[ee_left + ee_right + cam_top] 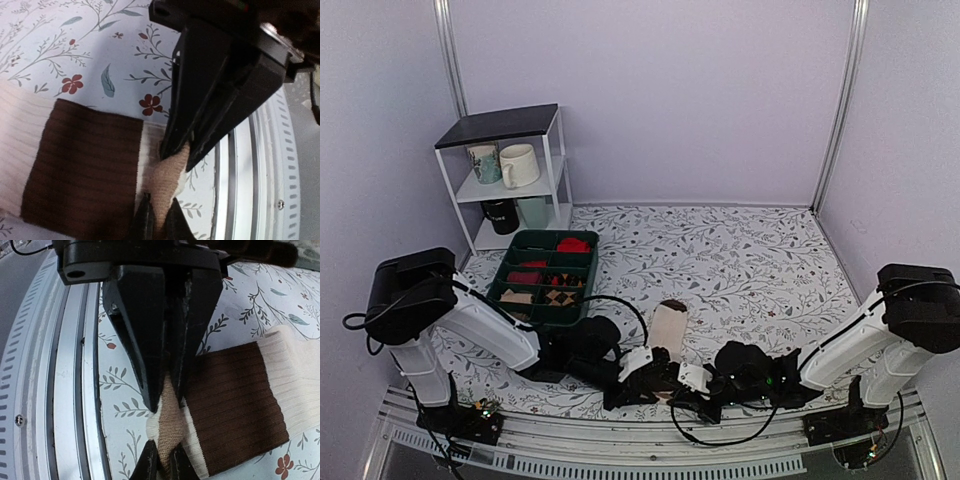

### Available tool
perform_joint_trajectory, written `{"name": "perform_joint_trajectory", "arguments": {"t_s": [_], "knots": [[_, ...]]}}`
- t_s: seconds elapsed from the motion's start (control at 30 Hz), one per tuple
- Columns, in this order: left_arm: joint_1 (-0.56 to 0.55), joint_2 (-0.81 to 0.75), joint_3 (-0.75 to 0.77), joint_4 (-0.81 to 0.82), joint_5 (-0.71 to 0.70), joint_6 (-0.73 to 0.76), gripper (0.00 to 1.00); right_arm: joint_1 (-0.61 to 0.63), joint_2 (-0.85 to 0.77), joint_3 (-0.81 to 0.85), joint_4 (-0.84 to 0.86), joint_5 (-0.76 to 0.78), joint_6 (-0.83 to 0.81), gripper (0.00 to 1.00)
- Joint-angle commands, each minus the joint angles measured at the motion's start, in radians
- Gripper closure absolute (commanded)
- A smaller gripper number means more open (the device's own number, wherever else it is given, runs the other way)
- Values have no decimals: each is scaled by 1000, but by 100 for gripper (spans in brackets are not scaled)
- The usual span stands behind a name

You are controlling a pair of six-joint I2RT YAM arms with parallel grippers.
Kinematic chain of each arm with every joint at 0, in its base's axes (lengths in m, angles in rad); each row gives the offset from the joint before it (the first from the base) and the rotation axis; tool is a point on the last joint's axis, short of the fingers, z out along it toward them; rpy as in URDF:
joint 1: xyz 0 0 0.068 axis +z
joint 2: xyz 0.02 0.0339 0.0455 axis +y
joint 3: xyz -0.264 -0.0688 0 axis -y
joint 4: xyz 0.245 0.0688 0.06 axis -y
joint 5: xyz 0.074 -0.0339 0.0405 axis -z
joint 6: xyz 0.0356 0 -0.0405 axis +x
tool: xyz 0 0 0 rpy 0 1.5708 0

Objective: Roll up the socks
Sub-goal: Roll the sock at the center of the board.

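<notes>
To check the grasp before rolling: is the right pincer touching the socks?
Touching. The right wrist view shows the right pincer shut on the socks, the tan end pinched between its jaws.

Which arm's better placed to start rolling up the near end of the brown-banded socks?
Little in it: the left gripper and right gripper are both shut on the tan near end of the socks, from opposite sides. Left by a shade, I'd guess: from above it sits closer alongside them.

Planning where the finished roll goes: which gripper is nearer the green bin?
Left. The left gripper pinches the near end of the socks, with the green bin beyond it toward the left. The right gripper pinches the same end from the side away from the bin.
</notes>
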Motion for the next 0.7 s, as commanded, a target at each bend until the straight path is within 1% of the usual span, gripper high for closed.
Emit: {"name": "perform_joint_trajectory", "arguments": {"t_s": [0.0,0.03,0.13,0.2,0.27,0.33,0.43,0.53,0.67], "knots": [[-14,-32,-61,-107,-133,43,84,-6,63,-1,-81,-63,169,94],[-16,-70,-76,-89,-178,53,82,-11,65,-3,-81,-75,194,94],[-29,-209,-140,-12,-338,92,81,-27,56,-18,-72,-118,236,94],[-32,-301,-194,52,-404,123,74,-52,58,-24,-68,-159,256,94],[-33,-378,-248,117,-410,182,73,-77,68,-26,-61,-205,274,95],[-42,-426,-291,171,-371,252,71,-108,87,-8,-71,-267,292,94],[-71,-440,-323,232,-379,355,70,-144,115,43,-143,-348,313,94],[-87,-412,-295,217,-364,433,69,-184,132,97,-245,-423,324,94],[-102,-330,-235,174,-348,505,69,-244,141,129,-317,-521,342,94]]}}
